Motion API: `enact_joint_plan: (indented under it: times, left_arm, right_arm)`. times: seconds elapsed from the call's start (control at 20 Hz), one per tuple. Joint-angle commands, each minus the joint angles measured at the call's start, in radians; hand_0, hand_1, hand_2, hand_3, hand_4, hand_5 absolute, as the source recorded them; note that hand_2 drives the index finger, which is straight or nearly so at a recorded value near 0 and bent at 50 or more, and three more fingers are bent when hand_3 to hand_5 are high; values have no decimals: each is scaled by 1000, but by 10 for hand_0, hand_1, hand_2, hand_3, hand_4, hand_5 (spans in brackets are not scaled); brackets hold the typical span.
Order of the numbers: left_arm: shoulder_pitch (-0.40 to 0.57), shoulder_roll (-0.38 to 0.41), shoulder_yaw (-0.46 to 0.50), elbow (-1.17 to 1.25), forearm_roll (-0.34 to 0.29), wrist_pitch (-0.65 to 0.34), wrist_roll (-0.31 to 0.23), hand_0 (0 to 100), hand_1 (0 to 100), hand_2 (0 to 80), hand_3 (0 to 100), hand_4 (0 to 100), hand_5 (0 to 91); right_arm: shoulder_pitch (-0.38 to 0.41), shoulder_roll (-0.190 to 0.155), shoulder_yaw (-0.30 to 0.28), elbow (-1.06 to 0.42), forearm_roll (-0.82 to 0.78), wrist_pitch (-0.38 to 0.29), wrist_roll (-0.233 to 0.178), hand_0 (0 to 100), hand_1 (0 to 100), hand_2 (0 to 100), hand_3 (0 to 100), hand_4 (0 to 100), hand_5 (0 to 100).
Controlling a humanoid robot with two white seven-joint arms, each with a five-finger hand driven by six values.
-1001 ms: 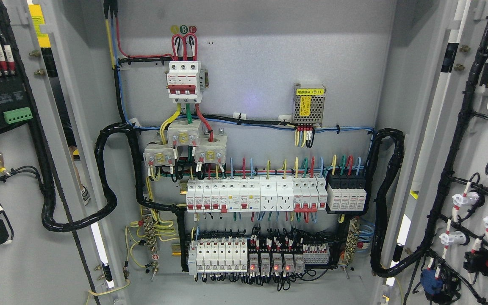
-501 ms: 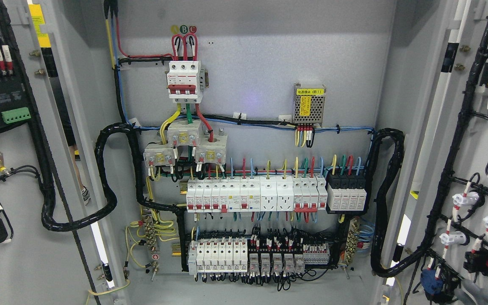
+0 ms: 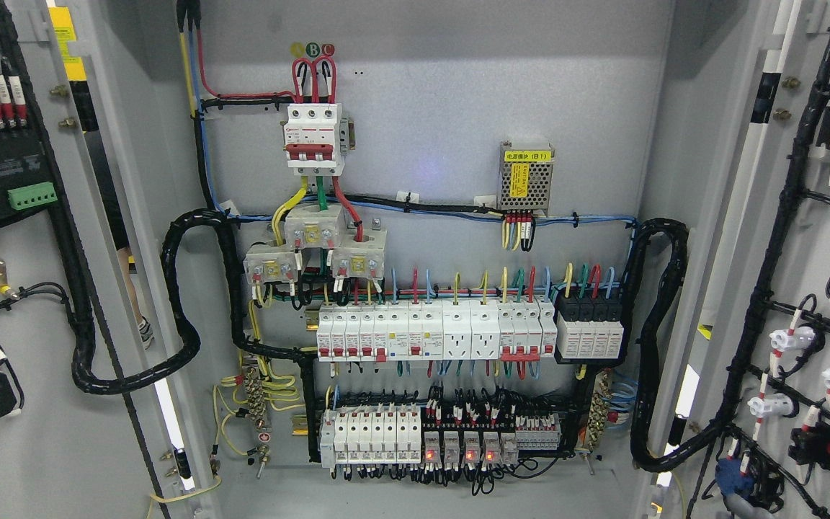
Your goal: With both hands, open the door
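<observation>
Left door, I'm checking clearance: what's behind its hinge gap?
Through the gap beside the left door, a person's leg and shoe show. The rest of the person is covered by the door and cabinet wall.

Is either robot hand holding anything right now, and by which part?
Nothing is seen held: only the tip of the right robot hand is in view. Both grey metal cabinet doors stand open.

- the cabinet's grey back panel (image 3: 444,130) carries everything here
- red-handled main breaker (image 3: 313,137) bolted up top
- row of white breakers (image 3: 429,330) mid-panel
- lower relay row (image 3: 444,440), some lit red
</observation>
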Motion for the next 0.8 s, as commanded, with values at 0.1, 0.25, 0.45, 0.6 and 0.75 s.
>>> enact_joint_plan:
  times: [0.1,0.25,0.45,0.6,0.75]
  left_arm:
    - [38,-57,-131,-191,-16,-12,58,120,556,0,0,0,0]
    - [38,-111,-198,-207,-122,-14,58,120,556,0,0,0,0]
    - [63,-233,-334,-74,-326,-14,58,120,556,0,0,0,0]
    - [63,-348,-416,197,-363,-15,57,120,556,0,0,0,0]
    - [38,-416,-427,522,-368,-24,57,120,556,0,0,0,0]
  right_arm:
    - [23,6,215,202,257,1,1,0,500,40,0,0,0]
    - [23,28,278,330,265,-1,1,0,500,40,0,0,0]
    - [-3,84,341,645,269,-1,1,0,500,40,0,0,0]
    - [-46,126,347,889,274,-4,3,0,500,40,0,0,0]
    - [-95,153,347,1153,294,-3,3,0,500,40,0,0,0]
